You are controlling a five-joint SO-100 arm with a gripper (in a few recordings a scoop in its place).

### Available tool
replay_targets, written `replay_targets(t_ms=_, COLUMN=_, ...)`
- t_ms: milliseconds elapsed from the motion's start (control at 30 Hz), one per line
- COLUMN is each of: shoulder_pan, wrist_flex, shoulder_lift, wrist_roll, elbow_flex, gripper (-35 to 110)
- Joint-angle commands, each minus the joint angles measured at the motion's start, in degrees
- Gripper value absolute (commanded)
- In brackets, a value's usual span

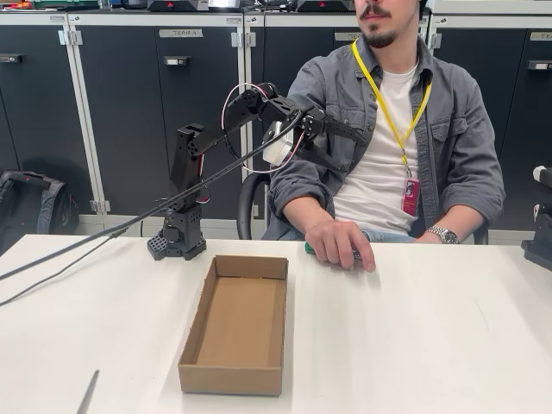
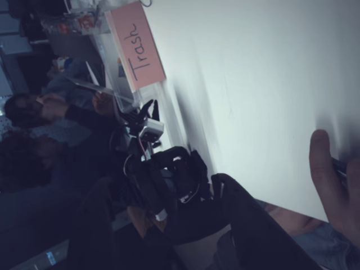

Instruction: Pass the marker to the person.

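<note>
Open brown cardboard tray (image 1: 235, 325) sits nearest on the white table (image 1: 414, 345). Behind it, the person's hand (image 1: 339, 243) covers the green-capped marker (image 1: 309, 249) on the tabletop. The black two-finger gripper (image 1: 349, 134) hangs raised beside the person's arm, jaws part open

The arm (image 1: 220, 129) rises from its base at the table's far edge, bends at the elbow and stretches level toward the right of the fixed view. Its gripper (image 1: 349, 134) hangs in the air in front of the person's (image 1: 397, 129) chest (jaws part open). The person's hand (image 1: 341, 243) lies palm-down on the table, fingers (image 2: 323, 169) curled.
</note>
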Motion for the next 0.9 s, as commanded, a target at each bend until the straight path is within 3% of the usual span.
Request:
replay_targets(t_ms=0, shoulder_pan=0.09, wrist_flex=-0.26, shoulder_lift=4.31, wrist_roll=0.00, elbow_flex=-0.26, gripper=37)
replay_targets(t_ms=867, shoulder_pan=0.44, wrist_flex=-0.53, shoulder_lift=5.10, wrist_roll=-0.18, elbow_flex=0.26, gripper=37)
